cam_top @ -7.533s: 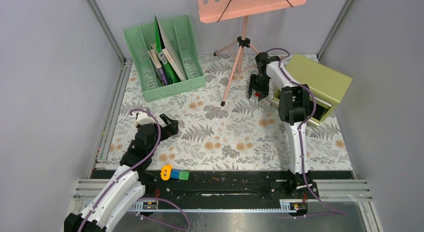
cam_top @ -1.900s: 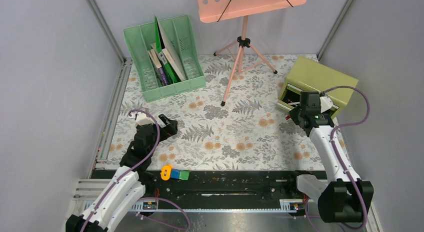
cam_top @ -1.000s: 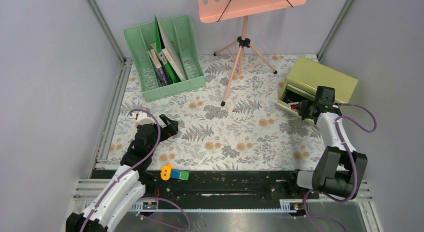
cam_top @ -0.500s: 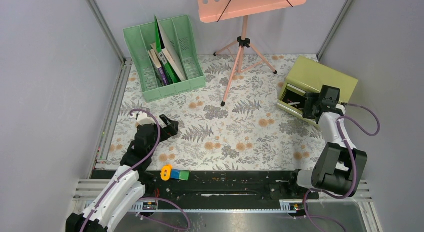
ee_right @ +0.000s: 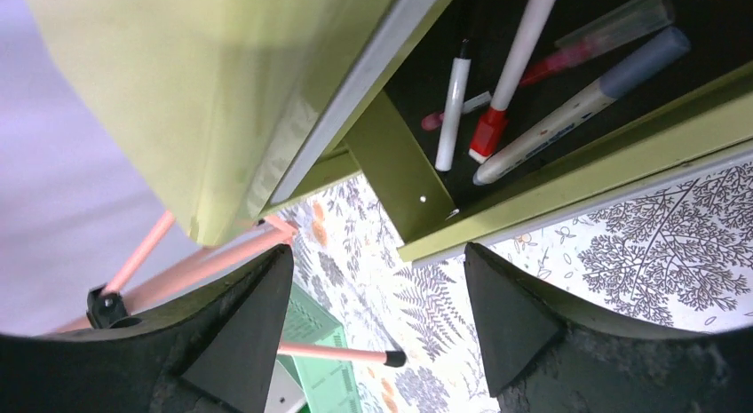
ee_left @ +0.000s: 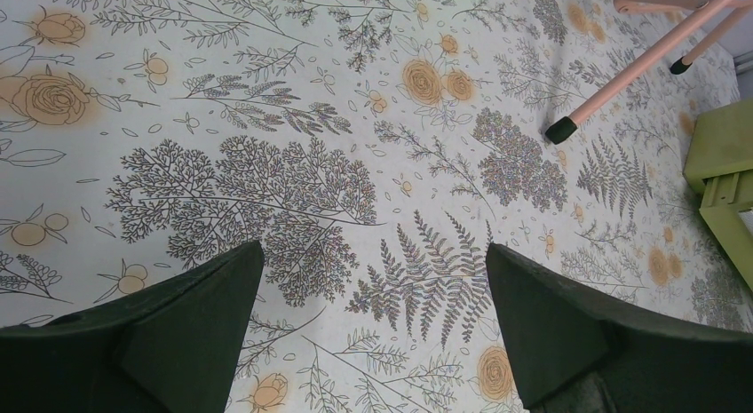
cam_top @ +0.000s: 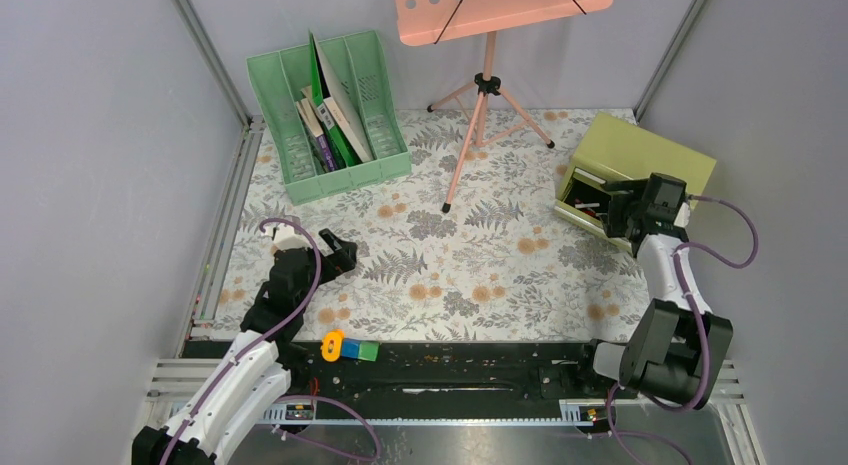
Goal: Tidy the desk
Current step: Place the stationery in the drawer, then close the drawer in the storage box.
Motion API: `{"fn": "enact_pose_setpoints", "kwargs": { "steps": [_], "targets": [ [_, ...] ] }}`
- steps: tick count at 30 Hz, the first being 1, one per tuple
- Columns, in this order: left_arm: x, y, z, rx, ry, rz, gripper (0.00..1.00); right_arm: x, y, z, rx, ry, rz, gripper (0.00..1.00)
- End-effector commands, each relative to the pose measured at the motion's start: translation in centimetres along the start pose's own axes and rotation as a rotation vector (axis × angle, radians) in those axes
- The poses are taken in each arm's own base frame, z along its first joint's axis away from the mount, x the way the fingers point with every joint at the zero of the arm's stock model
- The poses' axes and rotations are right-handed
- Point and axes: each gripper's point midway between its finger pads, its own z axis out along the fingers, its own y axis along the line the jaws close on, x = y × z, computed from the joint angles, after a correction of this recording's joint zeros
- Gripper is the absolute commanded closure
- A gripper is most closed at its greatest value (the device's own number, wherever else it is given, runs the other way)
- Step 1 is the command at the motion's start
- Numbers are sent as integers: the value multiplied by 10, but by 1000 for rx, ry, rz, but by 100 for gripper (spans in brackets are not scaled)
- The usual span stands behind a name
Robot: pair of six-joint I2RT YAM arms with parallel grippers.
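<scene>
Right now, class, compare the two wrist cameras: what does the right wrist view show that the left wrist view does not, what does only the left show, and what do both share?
Only the right wrist view: the inside of the open drawer, with several pens and markers lying in it, seen past the open right gripper.
Only the left wrist view: the open left gripper, holding nothing, over the bare desk.
Both: the desk's flowered cloth, a pink stand leg and the olive box.
</scene>
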Motion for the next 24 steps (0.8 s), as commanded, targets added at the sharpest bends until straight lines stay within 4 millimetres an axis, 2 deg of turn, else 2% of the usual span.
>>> {"fn": "enact_pose_setpoints", "kwargs": {
  "steps": [1, 5, 9, 12, 14, 17, 20, 22, 24],
  "targets": [
    [-14, -11, 1, 43, -49, -8, 1, 8, 1, -19, -51, 37, -144, 22],
    [-14, -11, 1, 45, -48, -8, 1, 11, -18, -30, -26, 30, -232, 23],
    [-14, -12, 1, 46, -47, -8, 1, 13, -33, -37, -31, 16, -317, 41],
    [-14, -11, 1, 45, -48, -8, 1, 14, -45, -41, -9, -7, -385, 49],
    [-14, -11, 1, 45, -48, -8, 1, 16, -51, -42, 14, -26, -438, 50],
    [-14, -12, 2, 46, -45, -8, 1, 19, -55, -45, 47, -66, -537, 54],
    [-14, -12, 1, 46, -46, -8, 1, 26, -47, -47, 51, -108, -648, 59],
    [-14, -12, 1, 45, -45, -7, 1, 30, -44, -45, 68, -116, -703, 65],
    [-14, -12, 1, 46, -47, -8, 1, 32, -43, -41, 86, -123, -745, 76]
  ]
}}
